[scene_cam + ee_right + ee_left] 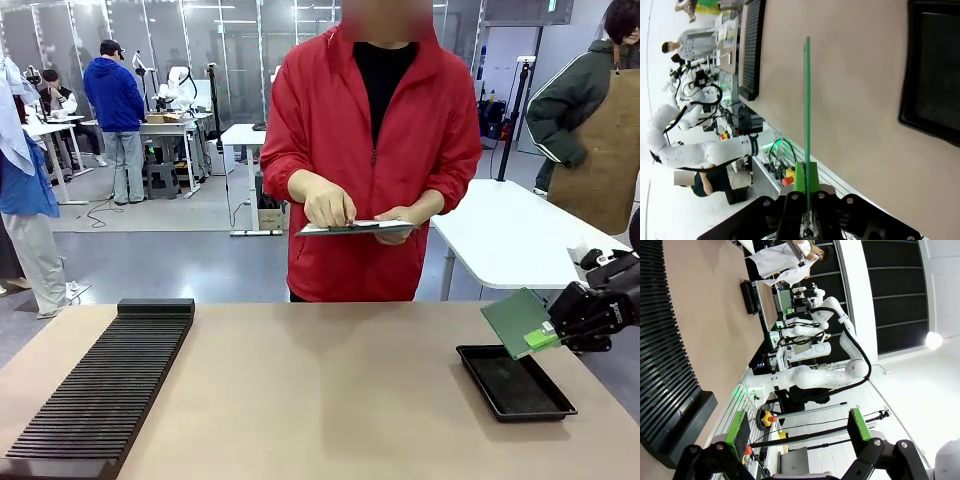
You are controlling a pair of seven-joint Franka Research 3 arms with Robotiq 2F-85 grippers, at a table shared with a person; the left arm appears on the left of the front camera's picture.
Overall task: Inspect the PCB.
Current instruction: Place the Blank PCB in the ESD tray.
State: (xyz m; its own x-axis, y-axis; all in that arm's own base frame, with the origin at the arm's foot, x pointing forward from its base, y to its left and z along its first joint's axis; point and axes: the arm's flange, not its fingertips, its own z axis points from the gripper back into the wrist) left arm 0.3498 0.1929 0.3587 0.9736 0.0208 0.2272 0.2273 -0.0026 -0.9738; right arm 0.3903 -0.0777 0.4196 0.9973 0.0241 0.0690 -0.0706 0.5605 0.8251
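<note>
Inspection is looking midway: right gripper [556,333] is clamping the PCB [515,320] aloft above the black tray [515,382], left gripper [797,427] gaping empty; setting down is remaining.

Open table centre, obstacles at both sides

The table [330,390] is bare across its middle, from 6 to 12 o'clock, wide enough for a gripper to pass. A black slotted rack [105,385] blocks the 8 o'clock side. At 3 o'clock a black tray [515,382] lies flat, with the right gripper [556,333] holding the PCB [515,320] tilted above its far edge. A person with a clipboard [355,228] stands at 12, beyond the edge.
</note>
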